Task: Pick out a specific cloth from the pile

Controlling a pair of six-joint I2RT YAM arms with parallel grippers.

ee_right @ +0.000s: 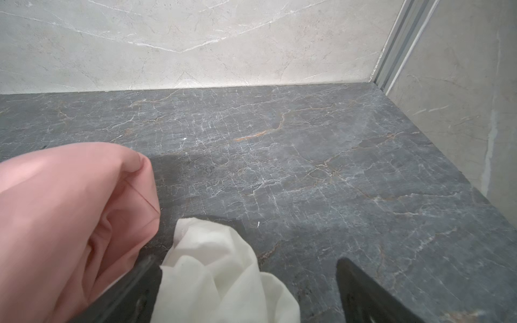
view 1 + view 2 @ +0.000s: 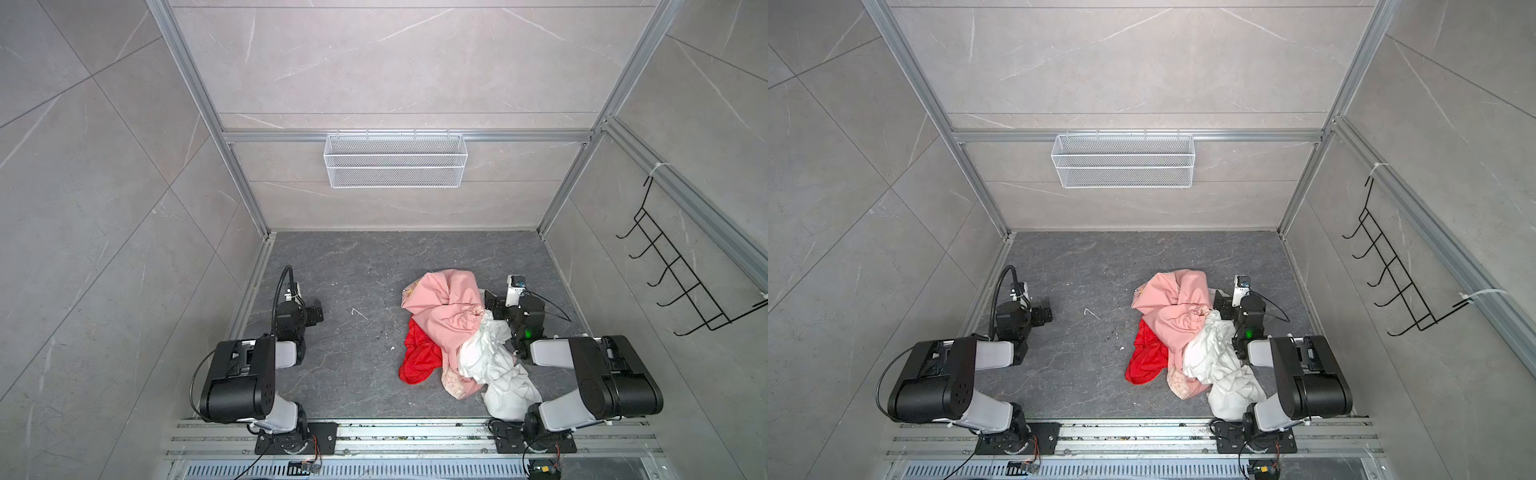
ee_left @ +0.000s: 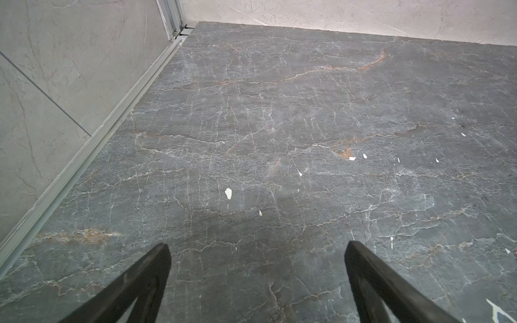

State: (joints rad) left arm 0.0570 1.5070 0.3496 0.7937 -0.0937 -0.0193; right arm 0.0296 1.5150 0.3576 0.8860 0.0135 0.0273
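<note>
Black matte tapered fingers on both arms. The left gripper has its jaws spread wide with nothing between them. Below it is bare tabletop, a dark grey stone-look slab with pale and rust veins and a few white chips. In both top views this gripper sits low on the left, well apart from the fabrics.

The right gripper also has its jaws wide apart, clamped on nothing. A thin, slightly sheer fold of the white ruffled cloth lies in the gap against one finger. The pale pink cloth, smooth and softly creased, bulges just beside that same finger. In both top views this gripper is at the right edge of the pile, touching it.

In the pile, pink is the biggest and lies on top, broad and loosely folded at the far end. White, gathered and crumpled, lies on the right and trails toward the right arm's base.

The cloth is bright red, plain, thin and wrinkled, and smaller than the pink. It lies on the tabletop at the pile's left edge, its right part tucked under the pink and the rest exposed. Neither gripper touches it.

A white wire-mesh basket hangs on the back wall and a black wire hook rack on the right wall.
</note>
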